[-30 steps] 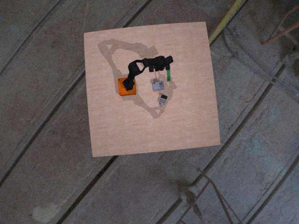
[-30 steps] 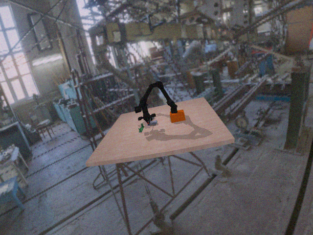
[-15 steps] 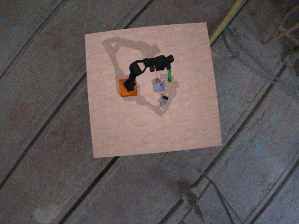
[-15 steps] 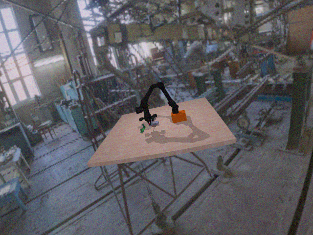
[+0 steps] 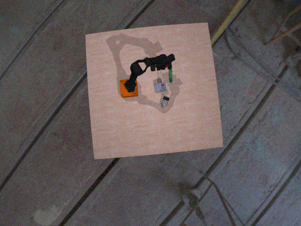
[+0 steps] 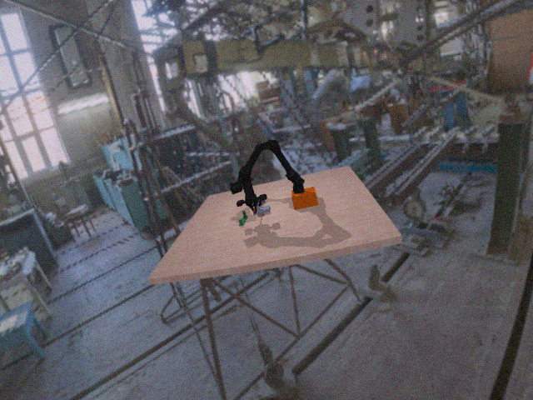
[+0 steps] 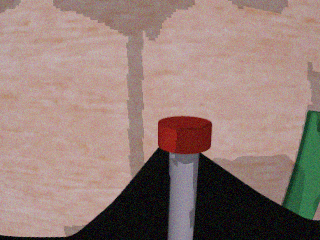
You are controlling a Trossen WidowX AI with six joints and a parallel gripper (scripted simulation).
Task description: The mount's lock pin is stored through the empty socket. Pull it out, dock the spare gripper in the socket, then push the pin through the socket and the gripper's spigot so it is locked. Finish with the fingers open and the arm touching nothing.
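My gripper (image 5: 160, 68) (image 6: 255, 208) (image 7: 174, 158) is shut on the lock pin (image 7: 182, 200), a pale grey rod whose red head (image 7: 185, 136) stands just beyond the fingertips in the wrist view. The pin's far end is out of the wrist view, and the top and exterior views are too small to tell whether it is clear of the socket. The blue-grey mount (image 5: 160, 87) (image 6: 262, 210) stands on the table beside the gripper. The spare gripper (image 5: 165, 100), a small grey and black piece, lies apart from the mount in the top view. I cannot make it out in the exterior view.
A green bar-like object (image 5: 170, 75) (image 6: 243, 218) (image 7: 303, 170) stands close beside the gripper and mount. The arm's orange base (image 5: 128, 88) (image 6: 305, 198) stands on the wooden table (image 5: 116, 136) (image 6: 206, 253). Arm shadows cross the table top.
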